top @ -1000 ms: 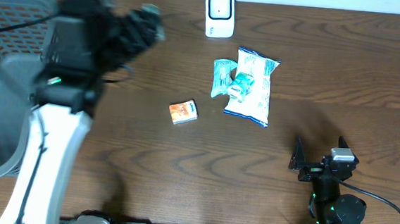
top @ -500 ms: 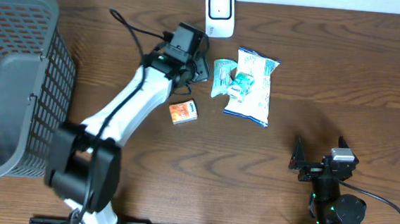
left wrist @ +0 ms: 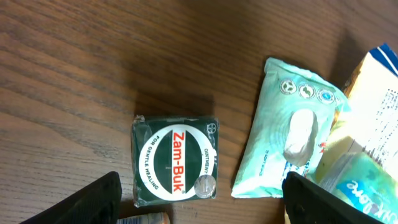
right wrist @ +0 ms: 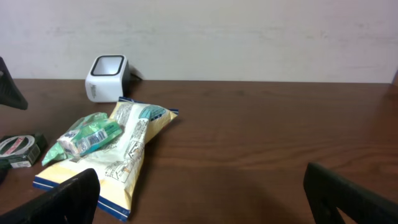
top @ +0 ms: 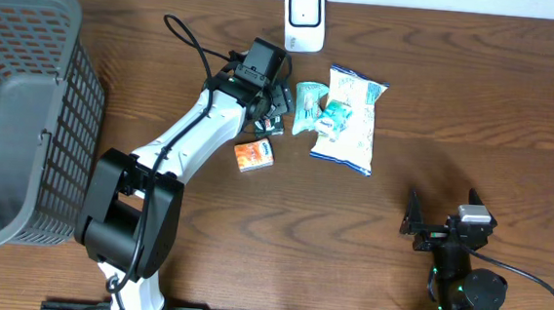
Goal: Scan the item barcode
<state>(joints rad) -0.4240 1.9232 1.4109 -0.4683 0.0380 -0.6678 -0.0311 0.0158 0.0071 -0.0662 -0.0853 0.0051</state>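
A green Zam-Buk box [left wrist: 175,160] lies flat on the table, label up, between the spread fingers [left wrist: 81,202] of my left gripper [left wrist: 199,208]; neither finger touches it. From above, my left gripper [top: 274,108] hangs open over that box [top: 272,125], just left of the mint wipes pack [top: 309,106]. The white barcode scanner [top: 304,18] stands at the table's back edge. My right gripper [top: 439,220] rests open near the front right with nothing in it. The right wrist view shows the scanner [right wrist: 107,76] and the box [right wrist: 18,149] far to the left.
A white snack bag [top: 350,121] with a small teal packet [top: 334,118] on it lies right of the wipes. An orange box [top: 254,154] sits just in front of the green box. A grey mesh basket [top: 16,107] fills the left side.
My left arm swung from the basket side over to the items. Its jaws widened, and the green box now lies on the table below them. The right arm stayed still.
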